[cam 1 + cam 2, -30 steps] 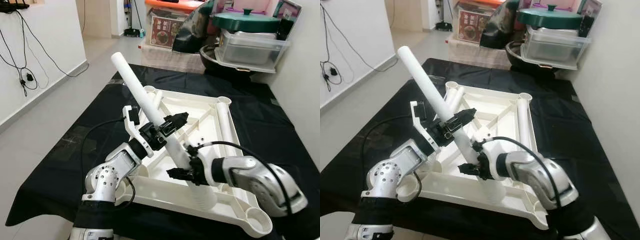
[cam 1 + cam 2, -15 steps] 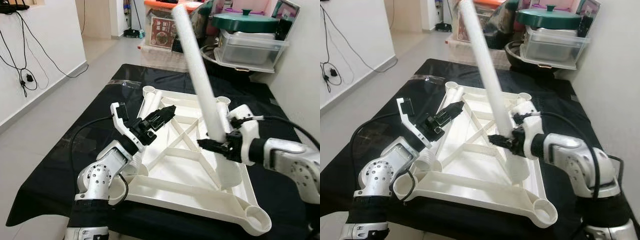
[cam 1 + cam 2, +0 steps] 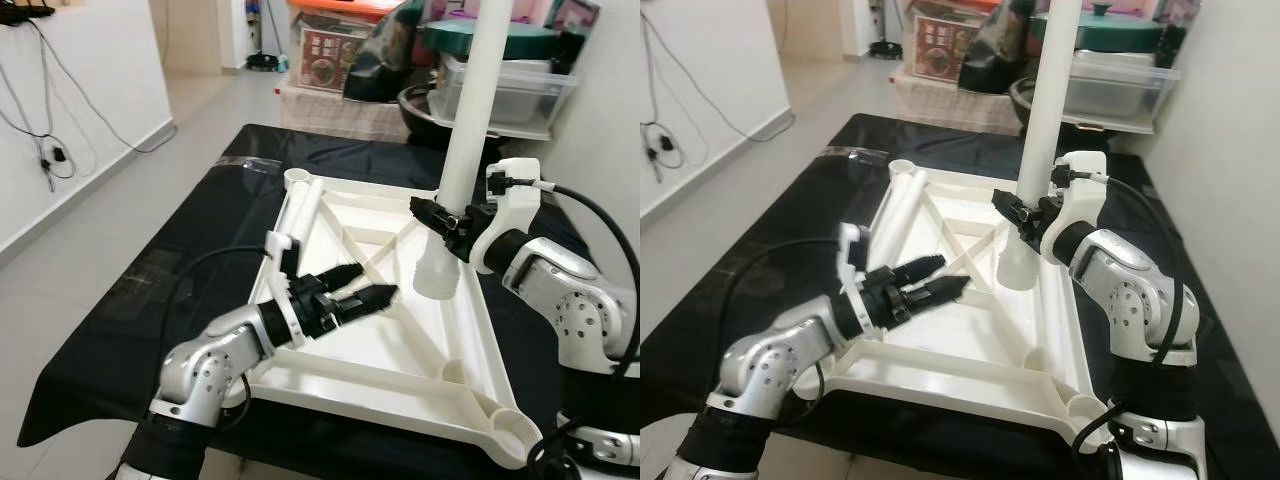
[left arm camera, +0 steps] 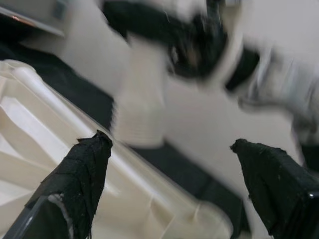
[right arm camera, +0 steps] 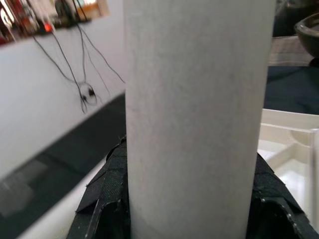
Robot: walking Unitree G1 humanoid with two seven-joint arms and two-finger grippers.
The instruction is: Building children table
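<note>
Plastic parts on dark cloth

Glossy cream plastic tabletop (image 3: 400, 340); matt, faintly grainy white leg (image 3: 470, 100); smooth black cloth (image 3: 190, 270); brushed silver metal arms with matt black fingers (image 4: 75, 184).

1. Upturned tabletop (image 3: 400, 350) lies flat on the cloth-covered table (image 3: 170, 290), centre
2. Right hand (image 3: 440, 215) holds one table leg (image 3: 470, 110) upright over the tabletop's far right side
3. Left hand (image 3: 365, 297) over the tabletop's near left, fingers apart
4. Another leg (image 3: 300, 205) lies along the tabletop's left edge
5. Storage boxes (image 3: 500, 90) and bags behind the table
</note>
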